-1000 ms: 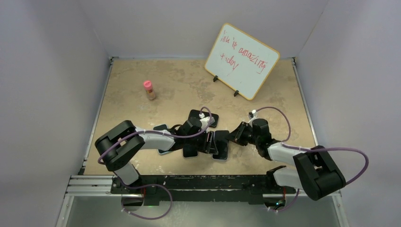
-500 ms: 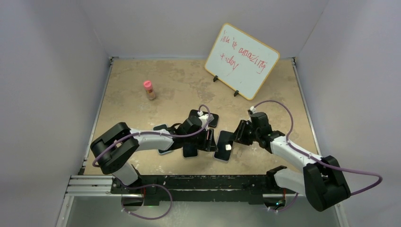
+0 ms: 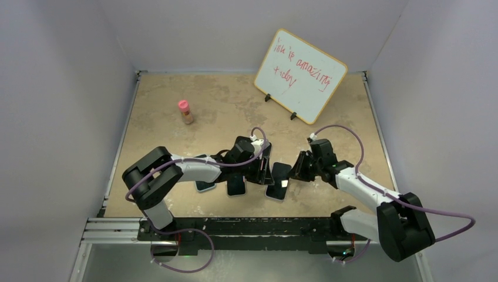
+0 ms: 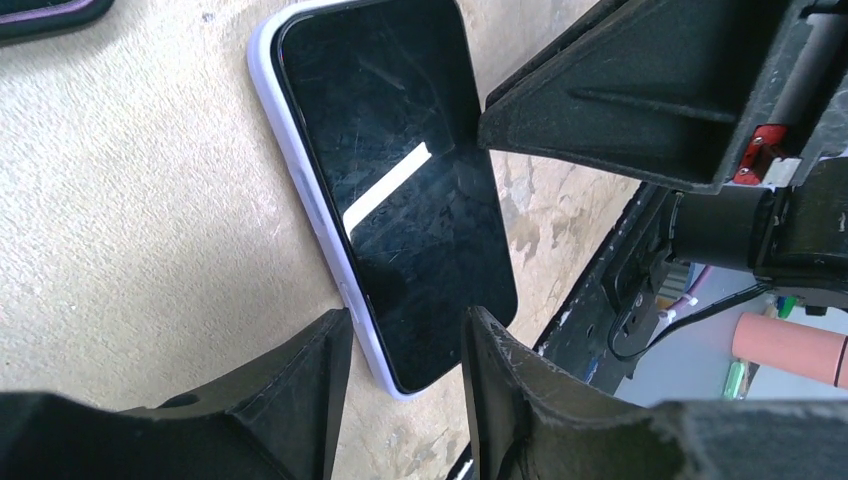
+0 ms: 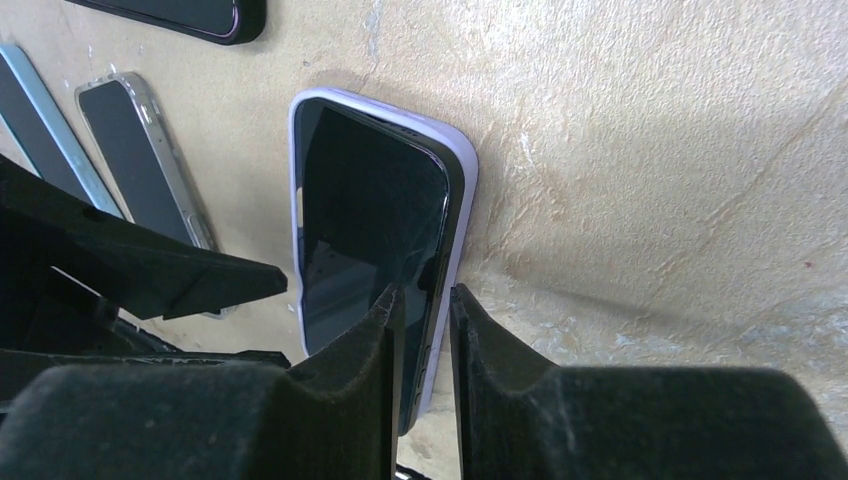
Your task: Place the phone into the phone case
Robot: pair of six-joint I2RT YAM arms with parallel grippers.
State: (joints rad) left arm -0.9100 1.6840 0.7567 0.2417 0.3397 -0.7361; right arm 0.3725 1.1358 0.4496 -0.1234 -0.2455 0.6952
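The phone lies screen up on the table inside a lavender phone case. My right gripper is shut on the phone's long right edge, with both the dark phone edge and the case wall between its fingers. In the top view it sits at the phone's right side. My left gripper is open at the phone's near end, one finger against the case's side and the other over the screen. In the top view it is just left of the phone.
Other phones lie to the left: a clear-cased one, a blue-edged one and a black one. A pink-capped bottle stands at the far left. A whiteboard stands at the back right. The table's front rail is close.
The right gripper has turned at the phone's right edge. The phone has turned a little. The left gripper has shifted slightly up and right.
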